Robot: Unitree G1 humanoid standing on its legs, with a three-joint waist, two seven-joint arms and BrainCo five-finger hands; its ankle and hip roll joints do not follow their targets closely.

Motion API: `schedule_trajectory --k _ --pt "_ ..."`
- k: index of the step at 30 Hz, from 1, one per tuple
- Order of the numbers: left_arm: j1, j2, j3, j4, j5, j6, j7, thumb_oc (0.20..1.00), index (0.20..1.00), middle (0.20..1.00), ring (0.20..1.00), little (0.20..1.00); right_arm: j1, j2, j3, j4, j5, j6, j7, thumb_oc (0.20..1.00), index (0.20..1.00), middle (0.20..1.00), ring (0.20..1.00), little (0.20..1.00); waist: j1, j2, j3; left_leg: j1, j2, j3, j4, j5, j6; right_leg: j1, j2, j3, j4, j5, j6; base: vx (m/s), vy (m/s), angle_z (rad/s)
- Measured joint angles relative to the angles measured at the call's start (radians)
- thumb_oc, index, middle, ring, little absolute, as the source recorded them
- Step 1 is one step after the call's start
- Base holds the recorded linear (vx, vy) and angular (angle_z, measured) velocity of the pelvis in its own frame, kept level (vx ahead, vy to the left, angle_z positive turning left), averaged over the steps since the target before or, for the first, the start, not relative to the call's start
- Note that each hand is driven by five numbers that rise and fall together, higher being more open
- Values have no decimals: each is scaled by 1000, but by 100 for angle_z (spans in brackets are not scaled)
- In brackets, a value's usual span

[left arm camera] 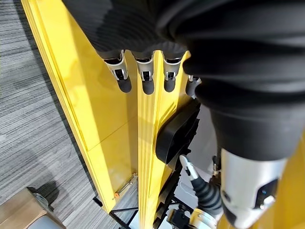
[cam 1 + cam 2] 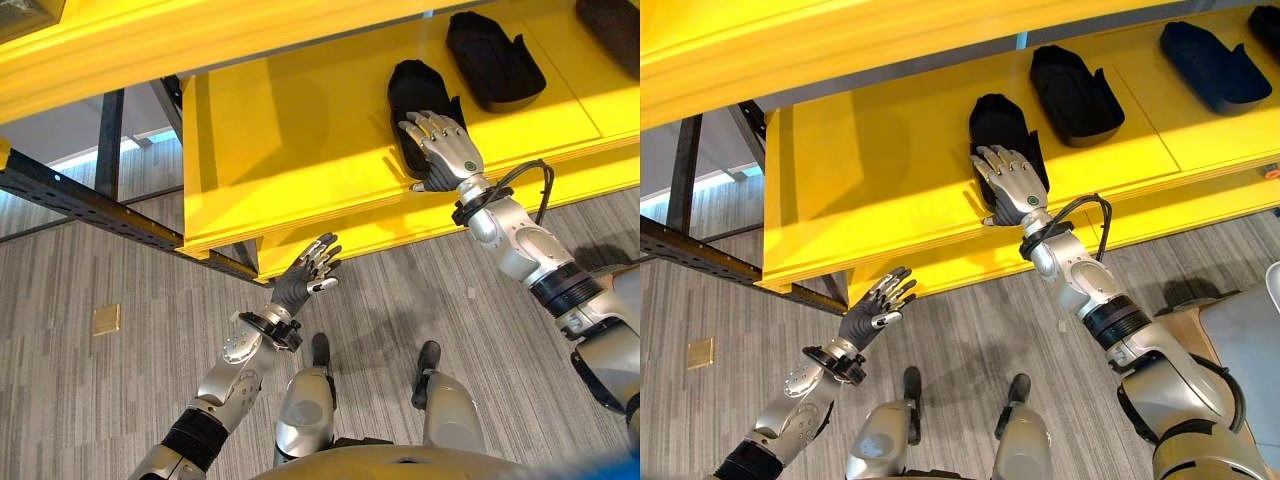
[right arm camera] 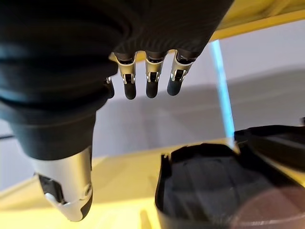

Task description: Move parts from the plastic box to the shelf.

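Note:
A black moulded part [image 2: 410,85] lies on the yellow shelf [image 2: 280,140], near its front edge. My right hand [image 2: 445,150] rests over the near end of that part with fingers straight, open; in the right wrist view its fingers [image 3: 151,76] hover above the part [image 3: 205,186] without curling round it. Three more dark parts [image 2: 1072,88] [image 2: 1213,52] lie further right on the shelf. My left hand [image 2: 300,280] is raised below the shelf's front edge, open and holding nothing. Its fingers [image 1: 143,81] point at the shelf edge in the left wrist view.
An upper yellow board [image 2: 150,50] overhangs the shelf. A black metal frame rail [image 2: 90,205] runs at the left. A brass plate [image 2: 106,318] is set in the grey floor. A grey box corner [image 2: 1240,340] stands at the lower right.

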Motion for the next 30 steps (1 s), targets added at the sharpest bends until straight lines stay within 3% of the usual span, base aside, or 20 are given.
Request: schedule_trajectory --k 4,11,30 --pt "-9 3 -2 1 -1 0 0 1000 1000 1000 1000 1000 0 4 17 148 11 64 2 1000 1000 1000 1000 1000 4 -3 12 -36 -9 -16 15 0 1 -29 -13 -4 21 -7 1 -57 5 10" --pt "-82 13 -16 0 -30 0 9 1000 1000 1000 1000 1000 -28 12 2 196 48 128 -85 1000 1000 1000 1000 1000 -1 0 85 -85 -10 -17 41 2 1 -82 -19 -2 53 -9 -1 -51 12 0" --pt "-102 13 -23 -1 -31 1 45 1000 1000 1000 1000 1000 -145 11 21 270 33 140 -141 1000 1000 1000 1000 1000 6 2 117 -129 -10 -21 54 7 -1 -138 -24 0 92 -19 -8 -20 0 0"
